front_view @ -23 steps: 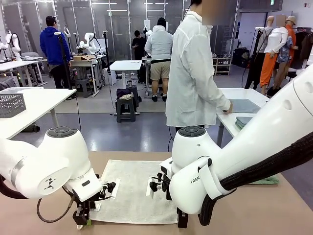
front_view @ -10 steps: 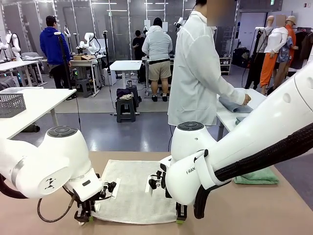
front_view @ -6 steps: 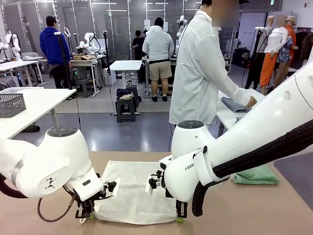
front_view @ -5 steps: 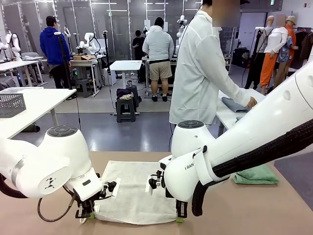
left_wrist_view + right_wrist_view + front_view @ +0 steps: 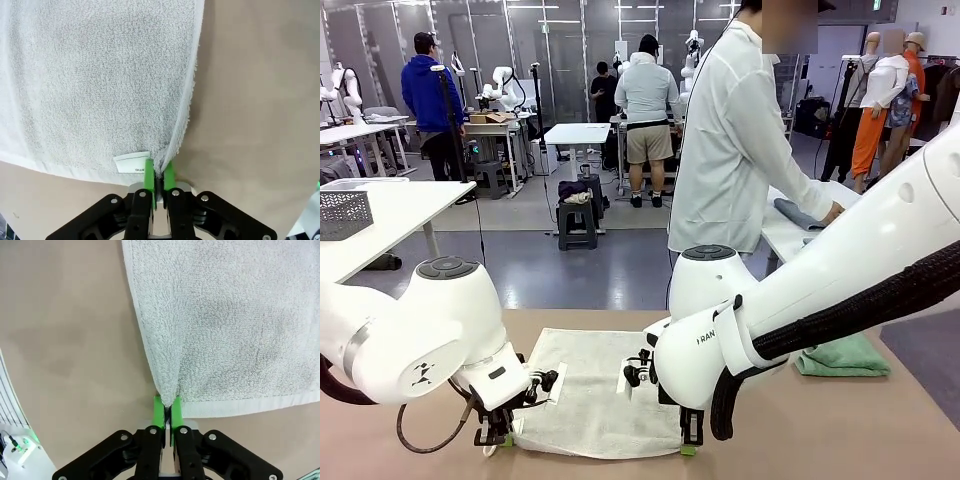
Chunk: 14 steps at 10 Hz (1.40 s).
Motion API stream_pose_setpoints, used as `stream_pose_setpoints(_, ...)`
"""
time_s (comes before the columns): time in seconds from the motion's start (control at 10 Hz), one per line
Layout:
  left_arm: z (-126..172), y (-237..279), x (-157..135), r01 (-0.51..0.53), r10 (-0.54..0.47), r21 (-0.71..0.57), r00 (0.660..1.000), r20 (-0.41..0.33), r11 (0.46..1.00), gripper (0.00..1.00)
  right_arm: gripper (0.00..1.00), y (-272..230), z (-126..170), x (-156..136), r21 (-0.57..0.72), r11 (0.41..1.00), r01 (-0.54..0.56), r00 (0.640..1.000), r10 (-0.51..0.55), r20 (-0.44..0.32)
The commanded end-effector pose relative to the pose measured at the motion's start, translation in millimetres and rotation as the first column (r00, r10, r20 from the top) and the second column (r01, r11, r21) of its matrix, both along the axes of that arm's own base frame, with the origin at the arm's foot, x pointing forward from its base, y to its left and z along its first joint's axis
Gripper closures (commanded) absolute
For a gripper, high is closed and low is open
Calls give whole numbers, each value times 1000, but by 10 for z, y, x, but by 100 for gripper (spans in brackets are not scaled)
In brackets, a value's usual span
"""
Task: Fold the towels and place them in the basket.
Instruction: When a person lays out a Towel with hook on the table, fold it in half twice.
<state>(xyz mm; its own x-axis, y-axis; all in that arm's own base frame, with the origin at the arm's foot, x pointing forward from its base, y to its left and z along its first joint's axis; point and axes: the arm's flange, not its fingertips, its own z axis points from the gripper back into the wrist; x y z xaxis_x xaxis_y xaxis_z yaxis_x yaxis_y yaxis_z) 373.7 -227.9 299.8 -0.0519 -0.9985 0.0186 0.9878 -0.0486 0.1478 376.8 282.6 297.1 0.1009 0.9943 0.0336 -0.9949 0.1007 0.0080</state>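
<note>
Fully closed, left hand (image 5: 159, 173) and right hand (image 5: 167, 409) each pinch cream towel (image 5: 585, 390) corners.

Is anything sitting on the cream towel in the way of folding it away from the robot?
Nothing visible does. The cream towel is bare; the left gripper and right gripper pinch its near corners. The green towel lies apart, to the right.

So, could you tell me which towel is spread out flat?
The cream towel, pinched at both near corners; the green towel lies folded off to the right.
</note>
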Motion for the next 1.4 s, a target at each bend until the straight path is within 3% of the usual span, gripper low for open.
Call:
stream_pose_setpoints(0.0, -2, 0, 0, 0, 0, 0, 1000, -1, 1000, 100, 100, -3, -5, -3, 0, 1000, 2, 1000, -2, -1)
stream_pose_setpoints(0.2, -2, 0, 0, 0, 0, 0, 1000, -1, 1000, 100, 100, -3, -5, -3, 0, 1000, 2, 1000, -2, -1)
stream_pose_setpoints(0.3, 0, 0, 0, 0, 0, 0, 1000, 0, 1000, 92, 94, 0, 0, 0, 0, 1000, 0, 1000, 0, 0)
stream_pose_setpoints(0.4, 91, 1, -24, -5, 6, -14, 1000, 24, 1000, 92, 94, 9, 64, 2, 12, 1000, -8, 1000, 8, -1)
stream_pose_setpoints(0.9, 800, 32, 137, 2, 12, -84, 986, 164, 996, 92, 94, -28, 807, 289, 39, 997, -60, 996, 58, 61)
stream_pose_setpoints(1.3, 921, -10, 231, 8, 4, -77, 989, 151, 997, 92, 94, 6, 1071, 417, 46, 996, -73, 995, 70, 77)
